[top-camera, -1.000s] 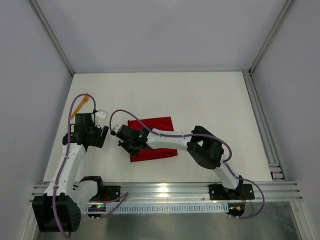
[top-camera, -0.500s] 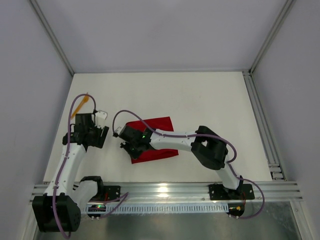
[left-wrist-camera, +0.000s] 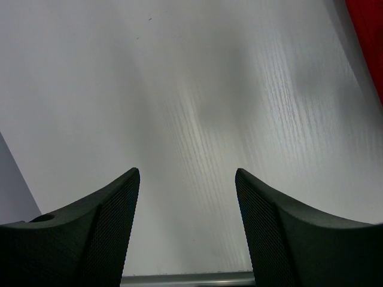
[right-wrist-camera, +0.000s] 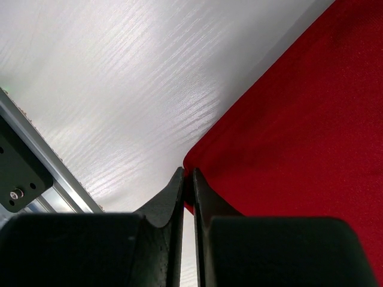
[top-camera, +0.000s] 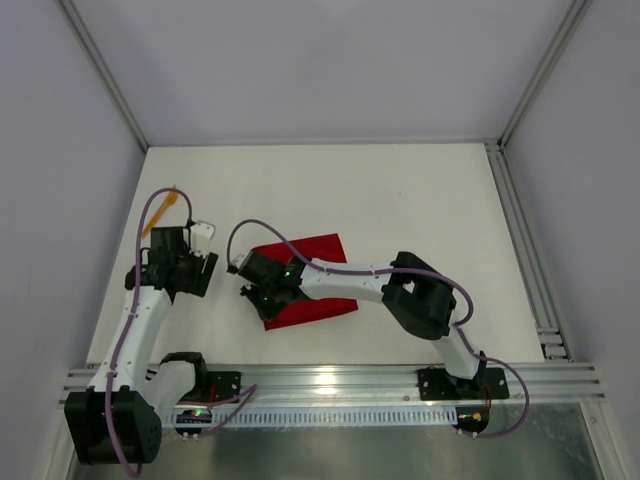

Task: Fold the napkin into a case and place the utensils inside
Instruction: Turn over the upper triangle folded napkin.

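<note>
Over the last second the right tool [right-wrist-camera: 187, 172] has slid a little toward the arm bases along the left edge of the napkin [top-camera: 318, 250], and the near-left corner of the cloth has shifted with it. That tool now sits at the near-left corner, its fingers pressed almost together with the red corner pinched between the tips. Beyond the pinch the napkin lies flat on the tabletop [top-camera: 400, 200], partly under the right forearm. Just left of the napkin, the left tool [left-wrist-camera: 187, 172] hovers over bare tabletop with its fingers spread wide and nothing between them. Farther left and beyond the napkin's far edge lies one orange utensil [top-camera: 165, 211], well apart from the cloth. The fold appears to be the step in hand, with the case not yet formed. The next move likely calls for letting go of the pinched corner and leaving it flat where it is.
</note>
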Robot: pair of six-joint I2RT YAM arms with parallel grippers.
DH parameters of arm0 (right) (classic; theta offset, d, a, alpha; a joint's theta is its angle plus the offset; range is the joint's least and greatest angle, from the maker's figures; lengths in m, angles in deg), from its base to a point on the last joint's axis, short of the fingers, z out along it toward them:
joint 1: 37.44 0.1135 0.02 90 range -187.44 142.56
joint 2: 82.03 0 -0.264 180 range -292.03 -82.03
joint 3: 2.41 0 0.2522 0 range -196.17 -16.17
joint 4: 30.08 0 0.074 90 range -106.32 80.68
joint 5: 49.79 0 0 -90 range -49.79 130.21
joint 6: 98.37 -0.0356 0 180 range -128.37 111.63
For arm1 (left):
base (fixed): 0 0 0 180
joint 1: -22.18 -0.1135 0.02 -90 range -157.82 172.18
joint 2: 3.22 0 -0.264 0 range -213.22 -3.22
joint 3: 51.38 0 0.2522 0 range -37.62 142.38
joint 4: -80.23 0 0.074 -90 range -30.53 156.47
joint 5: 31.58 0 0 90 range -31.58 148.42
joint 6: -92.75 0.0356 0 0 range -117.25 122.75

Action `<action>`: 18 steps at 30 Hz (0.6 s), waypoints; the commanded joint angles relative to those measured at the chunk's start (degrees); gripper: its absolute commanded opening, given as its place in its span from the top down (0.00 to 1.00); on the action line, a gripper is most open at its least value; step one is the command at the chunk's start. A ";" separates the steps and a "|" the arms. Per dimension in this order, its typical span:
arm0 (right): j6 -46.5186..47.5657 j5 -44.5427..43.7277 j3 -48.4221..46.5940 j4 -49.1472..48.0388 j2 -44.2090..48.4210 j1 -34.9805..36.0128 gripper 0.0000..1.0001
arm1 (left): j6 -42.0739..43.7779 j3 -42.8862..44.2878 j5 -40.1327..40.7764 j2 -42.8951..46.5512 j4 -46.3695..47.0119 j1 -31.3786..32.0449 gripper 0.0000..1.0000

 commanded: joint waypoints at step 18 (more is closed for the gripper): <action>1.20 9.02 10.37 -2.19 18.09 -2.81 0.60 | 11.31 13.03 -25.75 1.36 -16.13 0.55 0.37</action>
